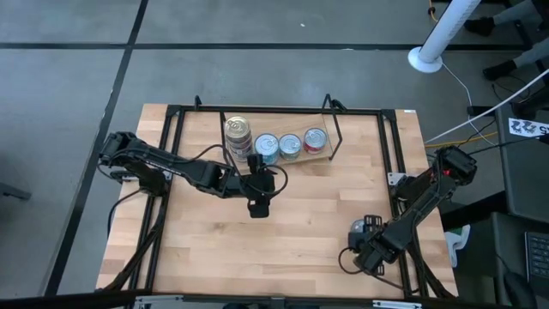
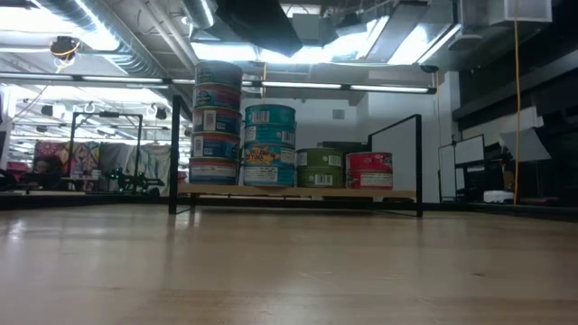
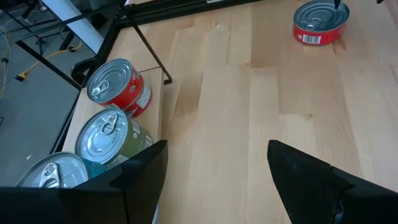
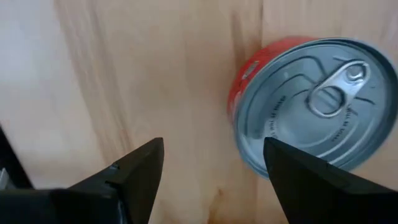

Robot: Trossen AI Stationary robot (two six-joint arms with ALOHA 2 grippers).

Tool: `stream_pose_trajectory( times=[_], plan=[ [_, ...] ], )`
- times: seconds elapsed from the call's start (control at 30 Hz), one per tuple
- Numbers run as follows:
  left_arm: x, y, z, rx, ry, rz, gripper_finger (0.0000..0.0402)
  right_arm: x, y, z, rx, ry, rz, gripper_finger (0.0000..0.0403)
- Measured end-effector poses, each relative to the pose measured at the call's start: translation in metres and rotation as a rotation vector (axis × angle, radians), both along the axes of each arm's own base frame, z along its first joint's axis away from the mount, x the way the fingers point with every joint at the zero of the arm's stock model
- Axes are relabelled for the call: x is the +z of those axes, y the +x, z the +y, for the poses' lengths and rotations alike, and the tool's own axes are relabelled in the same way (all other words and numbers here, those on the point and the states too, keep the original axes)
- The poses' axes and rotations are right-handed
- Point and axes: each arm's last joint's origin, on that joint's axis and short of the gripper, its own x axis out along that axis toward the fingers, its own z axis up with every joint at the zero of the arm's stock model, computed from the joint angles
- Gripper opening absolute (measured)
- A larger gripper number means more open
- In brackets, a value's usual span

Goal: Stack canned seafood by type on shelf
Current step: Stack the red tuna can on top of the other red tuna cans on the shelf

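The shelf (image 1: 329,157) stands at the table's far middle, and canned seafood rests on its board (image 2: 298,192): a tall stack (image 2: 215,126), a stack of four blue tins (image 2: 269,144), two stacked green tins (image 2: 320,169) and two stacked red tins (image 2: 368,169). My left gripper (image 1: 260,199) hangs open just in front of the shelf, over bare table. One more red tin (image 4: 317,106) sits lid up on the table near the right edge. My right gripper (image 4: 211,174) points down, open, beside that tin; only bare wood lies between its fingers.
Black rails (image 1: 171,146) frame the tabletop, and the shelf's thin black wire frame (image 1: 336,129) rises at its right end. Bare wood (image 1: 309,223) lies between the two arms. A white pole base (image 1: 425,58) stands on the floor beyond the table.
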Motion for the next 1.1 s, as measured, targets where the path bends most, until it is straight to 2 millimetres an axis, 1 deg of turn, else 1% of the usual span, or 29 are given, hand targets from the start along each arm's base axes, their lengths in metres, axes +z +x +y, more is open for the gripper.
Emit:
stream_pose_trajectory(
  times=[0.23,0.53,0.83,1.1],
  plan=[
    [0.000,0.000,0.000,0.000,0.000,0.000,0.0272,0.000,0.000,0.002,0.008,0.009,-0.014,0.0275],
    [0.000,0.000,0.000,0.000,0.000,0.000,0.0272,-0.001,0.004,0.006,0.073,0.006,-0.102,0.0275],
    [0.000,0.000,0.000,0.000,0.000,-0.001,0.0272,-0.010,0.007,0.008,0.077,-0.026,-0.086,0.0275],
    [0.000,0.000,0.000,0.000,0.000,-0.001,0.0272,-0.011,0.007,0.007,0.077,-0.063,-0.107,0.0275]
  ],
)
